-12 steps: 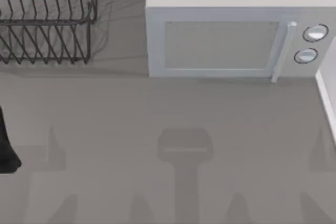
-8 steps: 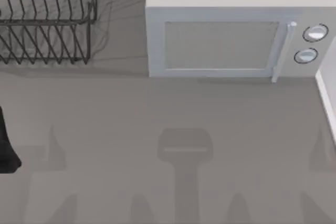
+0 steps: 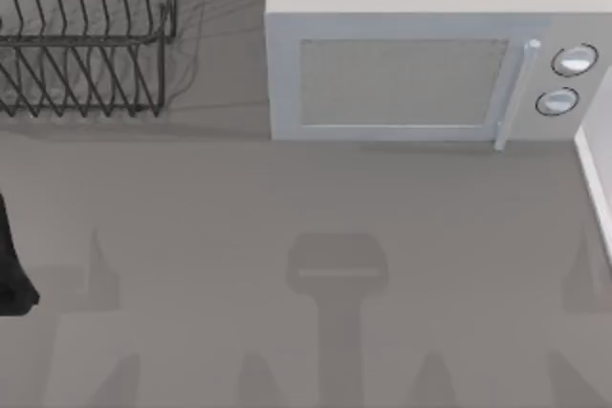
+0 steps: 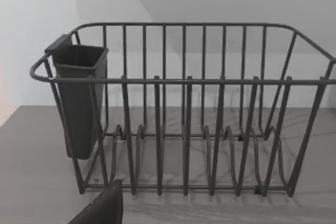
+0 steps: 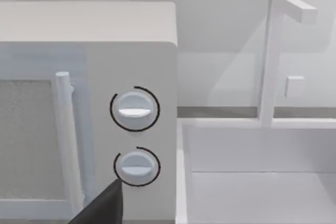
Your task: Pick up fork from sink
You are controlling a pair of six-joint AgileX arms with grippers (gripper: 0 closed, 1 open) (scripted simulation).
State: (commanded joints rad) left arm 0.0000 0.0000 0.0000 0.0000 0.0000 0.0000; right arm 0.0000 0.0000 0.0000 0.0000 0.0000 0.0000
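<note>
The fork is out of view. The white sink (image 5: 252, 148) lies to the right of the microwave, with a tall white faucet (image 5: 269, 61) at its back; what shows of the basin's floor is bare. The sink's rim (image 3: 595, 179) runs along the top view's right edge. A dark part of my right gripper (image 5: 102, 207) points toward the microwave's knobs and the sink. A dark part of my left gripper (image 4: 101, 208) faces the wire dish rack. A black piece of my left arm (image 3: 11, 269) sits at the table's left edge.
A white microwave (image 3: 402, 74) stands at the back middle, its door shut, with two round knobs (image 3: 572, 60) on the right. A dark wire dish rack (image 3: 86, 35) with a cutlery cup (image 4: 79, 98) stands at the back left. Grey counter (image 3: 316, 198) spreads in front.
</note>
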